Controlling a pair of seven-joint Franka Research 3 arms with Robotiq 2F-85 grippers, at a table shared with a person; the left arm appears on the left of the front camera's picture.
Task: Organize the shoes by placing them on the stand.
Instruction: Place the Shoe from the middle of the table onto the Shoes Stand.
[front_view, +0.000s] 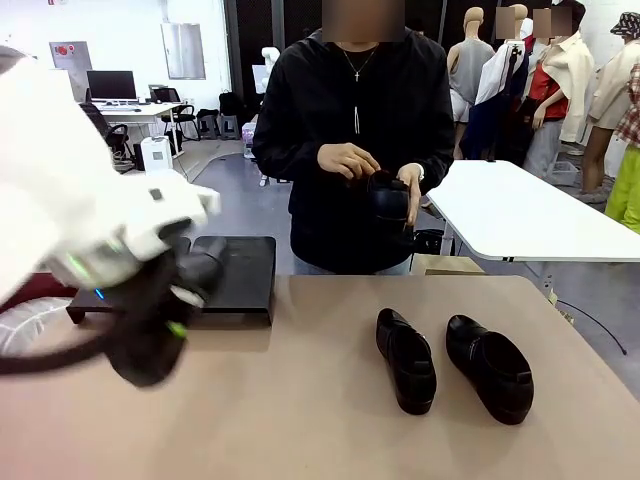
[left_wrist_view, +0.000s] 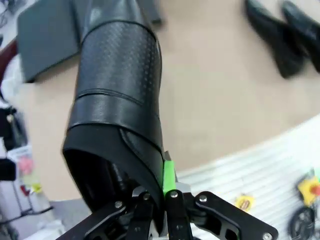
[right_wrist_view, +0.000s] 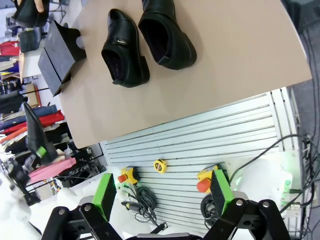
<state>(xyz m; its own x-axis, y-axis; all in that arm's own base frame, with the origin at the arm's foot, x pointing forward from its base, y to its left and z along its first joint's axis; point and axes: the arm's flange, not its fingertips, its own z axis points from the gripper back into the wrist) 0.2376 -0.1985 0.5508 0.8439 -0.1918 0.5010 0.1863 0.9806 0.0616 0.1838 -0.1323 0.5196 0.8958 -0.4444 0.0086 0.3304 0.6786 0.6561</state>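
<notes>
Black glossy leather: held shoe (left_wrist_view: 117, 100), one item. The left gripper (left_wrist_view: 164, 181) is clamped shut on the rim of its heel opening, with the toe pointing away towards the stand (left_wrist_view: 47, 37). This rear grip probably leaves the sole free to land flat. Whether the shoe hangs over the stand or just short of it cannot be told.

Stand: matte black platform at the far left of the table (front_view: 300, 415). No shoe lies on its visible top.

Middle shoe (front_view: 405, 362) and right-hand shoe (front_view: 490, 368): side by side on the table, well apart from the stand, judged next in line.

Fourth shoe (front_view: 388, 195): off the table, in the person's hands (front_view: 345, 160), perhaps for handing over.

Right gripper (right_wrist_view: 162, 197): jaws wide apart and empty, held back beyond the table edge, presumably waiting.

Views: the left wrist view shows the green pad (left_wrist_view: 169, 172) biting the leather, which the front view blurs. The front view best gives the person and the fourth shoe. The right wrist view looks into the openings of the two resting shoes.
</notes>
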